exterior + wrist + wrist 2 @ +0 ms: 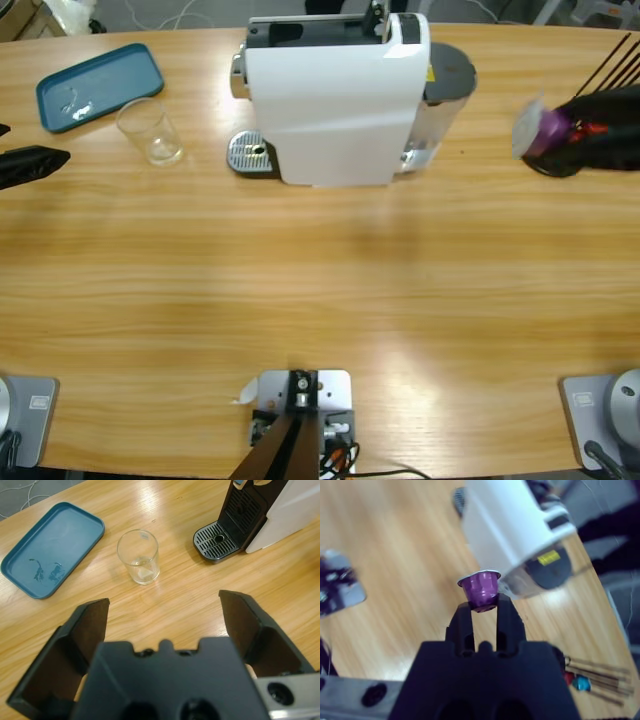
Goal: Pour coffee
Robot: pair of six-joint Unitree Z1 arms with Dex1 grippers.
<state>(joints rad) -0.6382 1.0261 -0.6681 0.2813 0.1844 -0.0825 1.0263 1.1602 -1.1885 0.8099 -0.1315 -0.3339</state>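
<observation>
Looking down from the high view: early stage, by the look of it. White coffee machine [335, 100] standing at the far middle of the counter [320, 300], drip grate [250, 155] bare, nothing under the spout. Clear glass tumbler [152, 132] parked to the side of the grate, near a blue tray [98, 85], not yet in place. Hard to make out any coffee from up here; at most a faint trace at the glass bottom. Black tip of the left gripper [35, 163] poking in at one side edge, well apart from the tumbler. Right gripper [585, 140] at the opposite edge, purple capsule [545, 130] at its tip.

Moving to the left wrist view: left gripper [162, 615] with fingers [92, 620] spread wide, grasping nothing, aimed toward the tumbler [139, 556] standing upright ahead. Glass essentially empty, only a pale glint at the base; no clear brown layer. Tray [52, 547] beside it, grate [216, 541] off to the other side.

Turning to the right wrist view: right gripper [483, 611] clenched on the purple capsule [480, 590], rim upward, machine [512, 527] beyond. A few spare capsules [577, 682] lying low in the corner.

Judging overall: capsule picked up but not loaded, glass not under the spout, brewing and pouring all left to do.
</observation>
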